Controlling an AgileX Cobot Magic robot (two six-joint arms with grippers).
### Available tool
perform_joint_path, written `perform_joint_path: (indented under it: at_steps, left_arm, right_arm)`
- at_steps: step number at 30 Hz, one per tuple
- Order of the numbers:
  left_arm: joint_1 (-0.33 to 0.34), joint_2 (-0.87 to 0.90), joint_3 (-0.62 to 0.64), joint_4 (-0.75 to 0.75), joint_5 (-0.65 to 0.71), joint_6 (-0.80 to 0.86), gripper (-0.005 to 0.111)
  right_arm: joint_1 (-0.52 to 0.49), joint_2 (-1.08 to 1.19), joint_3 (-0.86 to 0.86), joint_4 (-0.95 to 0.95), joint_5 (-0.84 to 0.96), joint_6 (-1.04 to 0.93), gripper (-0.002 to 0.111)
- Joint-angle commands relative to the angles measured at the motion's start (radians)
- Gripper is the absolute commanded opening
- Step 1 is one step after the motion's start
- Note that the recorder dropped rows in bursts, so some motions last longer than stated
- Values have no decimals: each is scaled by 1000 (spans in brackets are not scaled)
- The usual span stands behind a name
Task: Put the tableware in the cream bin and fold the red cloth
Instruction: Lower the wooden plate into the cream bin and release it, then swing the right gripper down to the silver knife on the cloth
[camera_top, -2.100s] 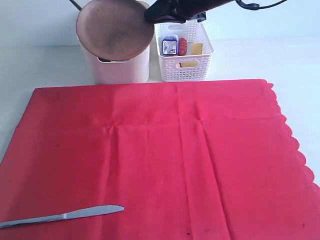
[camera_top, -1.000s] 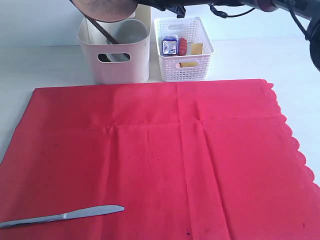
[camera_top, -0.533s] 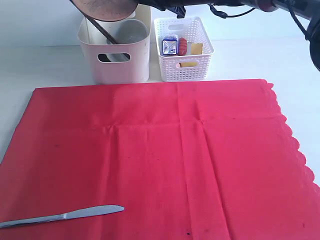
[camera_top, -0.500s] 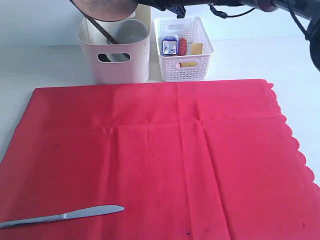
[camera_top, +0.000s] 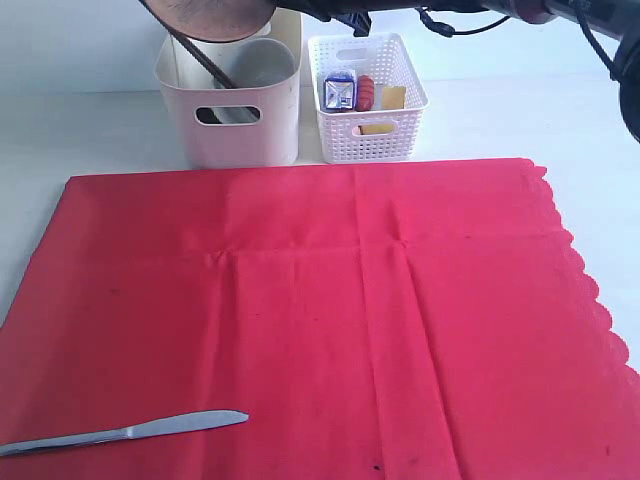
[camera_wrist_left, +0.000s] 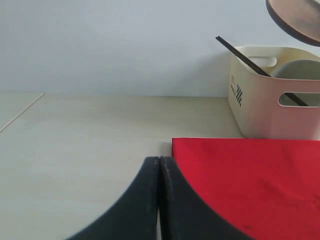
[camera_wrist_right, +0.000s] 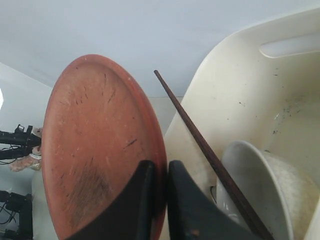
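The red cloth (camera_top: 320, 310) lies flat across the table, scalloped edge at the right. A silver table knife (camera_top: 125, 432) rests on its near left corner. My right gripper (camera_wrist_right: 161, 172) is shut on the rim of the round brown wooden plate (camera_wrist_right: 95, 145), holding it tilted in the air above the cream bin (camera_top: 232, 125); in the exterior view only the plate's lower part (camera_top: 210, 18) shows at the top edge. Dark chopsticks (camera_wrist_right: 210, 157) and a white bowl (camera_wrist_right: 265, 195) stand inside the bin. My left gripper (camera_wrist_left: 159, 162) is shut and empty, in the air by the cloth's far left corner (camera_wrist_left: 240, 175).
A white lattice basket (camera_top: 368, 100) with food items and a small blue-white carton (camera_top: 340, 92) stands right of the bin. Bare pale table surrounds the cloth at the back and left.
About two seconds ago the plate hid the bin's opening in the exterior view; it has since moved sideways and turned, to the top edge of that view. Over the last second nothing has visibly moved.
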Motion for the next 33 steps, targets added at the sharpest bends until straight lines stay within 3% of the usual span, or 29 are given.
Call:
perform_joint_path:
  at_steps: [1, 7, 19, 29, 33]
  left_arm:
    - [2, -6, 0, -2, -2, 3, 0]
    - [2, -6, 0, -2, -2, 3, 0]
    - [2, -6, 0, -2, -2, 3, 0]
    - [2, -6, 0, -2, -2, 3, 0]
    - [2, -6, 0, -2, -2, 3, 0]
  right_arm:
    - [1, -7, -12, 27, -7, 14, 0]
    - [1, -7, -12, 27, -11, 16, 3]
    - [1, -7, -12, 27, -13, 21, 42]
    - [1, -18, -12, 11, 24, -13, 45]
    - [-5, -59, -12, -25, 151, -39, 45]
